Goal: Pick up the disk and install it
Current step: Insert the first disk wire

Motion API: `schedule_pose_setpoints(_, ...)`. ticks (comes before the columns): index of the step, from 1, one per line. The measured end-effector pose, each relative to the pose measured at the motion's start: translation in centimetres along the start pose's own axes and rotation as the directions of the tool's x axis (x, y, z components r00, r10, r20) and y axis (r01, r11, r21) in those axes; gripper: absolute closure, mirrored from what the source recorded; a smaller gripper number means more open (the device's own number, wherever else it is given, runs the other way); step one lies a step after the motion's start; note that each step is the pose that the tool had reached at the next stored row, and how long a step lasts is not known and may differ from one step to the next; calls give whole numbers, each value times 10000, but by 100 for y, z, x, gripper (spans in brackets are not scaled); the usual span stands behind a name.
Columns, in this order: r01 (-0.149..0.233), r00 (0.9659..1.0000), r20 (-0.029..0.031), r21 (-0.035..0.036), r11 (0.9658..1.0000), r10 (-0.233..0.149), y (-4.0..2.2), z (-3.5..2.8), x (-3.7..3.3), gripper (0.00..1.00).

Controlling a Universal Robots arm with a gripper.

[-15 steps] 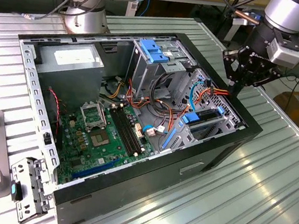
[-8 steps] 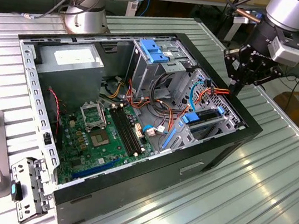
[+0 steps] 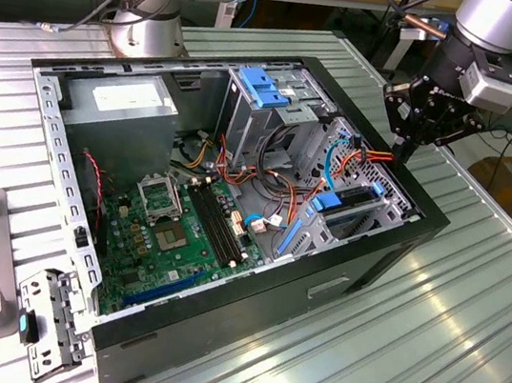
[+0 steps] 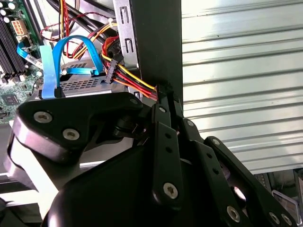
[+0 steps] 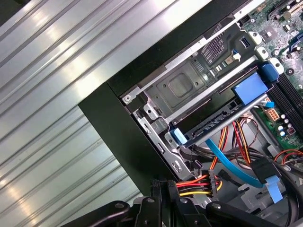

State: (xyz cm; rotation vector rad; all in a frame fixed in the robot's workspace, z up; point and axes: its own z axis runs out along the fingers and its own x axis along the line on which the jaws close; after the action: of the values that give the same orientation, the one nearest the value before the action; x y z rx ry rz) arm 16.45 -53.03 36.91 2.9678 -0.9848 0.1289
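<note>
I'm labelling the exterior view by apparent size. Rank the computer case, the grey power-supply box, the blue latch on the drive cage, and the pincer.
1. Computer case, largest by far.
2. Grey power-supply box.
3. Pincer and blue latch look about alike; I won't rank them.

"Where is the disk point(image 3: 353, 198)?"

"Inside the computer box point(image 3: 212, 358), in the metal cage point(image 3: 382, 199) at the corner on the exterior view's right."

"What does it look like?"

"Dark and flat, with blue plastic rails point(image 5: 176, 135) on its sides. It sits in a slot. Only its thin edge shows."
</note>
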Motion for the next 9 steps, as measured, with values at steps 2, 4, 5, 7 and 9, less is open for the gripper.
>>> schedule_pose_setpoints(2,-2,10000,1,0,10000,2,0,0,0,83)
schedule_pose_setpoints(4,-6,10000,0,-1,10000,6,0,0,0,83)
schedule_pose_setpoints(5,-12,10000,0,-1,10000,12,0,0,0,83)
schedule_pose_setpoints(7,-99,10000,-2,-9,10000,99,0,0,0,83)
schedule_pose_setpoints(9,-289,9996,-5,-24,9996,289,0,0,0,83)
